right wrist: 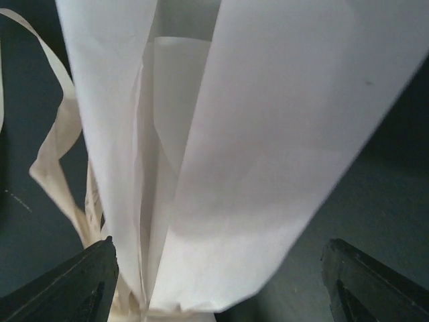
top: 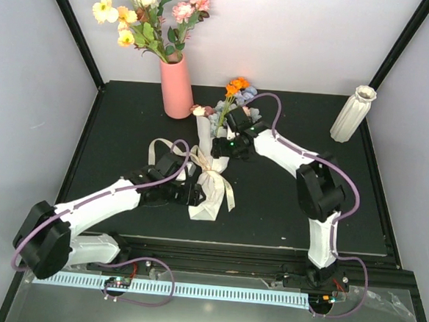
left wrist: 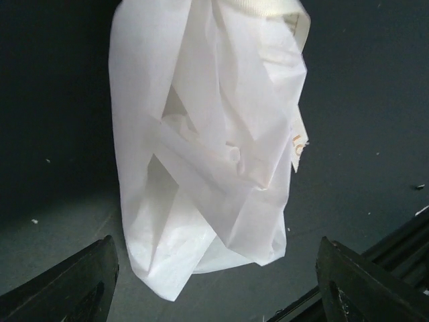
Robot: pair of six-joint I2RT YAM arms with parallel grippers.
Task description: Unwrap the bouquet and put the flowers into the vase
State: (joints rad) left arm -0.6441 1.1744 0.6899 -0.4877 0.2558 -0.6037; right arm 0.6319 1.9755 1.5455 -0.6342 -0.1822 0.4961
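- One black table (top: 285, 210), which carries everything else.
- Two white arms: the left arm (top: 94, 200) reaches in from the near left and the right arm (top: 315, 190) from the near right. They meet over the middle of the table.
- One bouquet (top: 211, 183), lying flat at the table's centre. Its long axis runs from near to far and leans slightly right. The closed, wrapped stem end points toward the arm bases and the flowers (top: 237, 85) point toward the back wall. Orange and light blue heads show, but the single blooms are too small to count.
- Two vases, both upright. One pink vase (top: 177, 88) stands at the back, just left of the bouquet's head, and holds a yellow, pink and white bunch. One white vase (top: 352, 113), ribbed, stands at the far right, well apart from the bouquet.
- One cream ribbon (top: 160, 151), tied in a bow around the middle of the wrapping, with a loop reaching out to the left.
- Two grippers. The left gripper (top: 196, 194) is at the stem end with its fingers (left wrist: 80, 285) spread wide, clear of the paper on both sides. The right gripper (top: 221, 148) is at the upper wrapping, also spread, with the paper lying between its fingers (right wrist: 74, 282) and not pinched.
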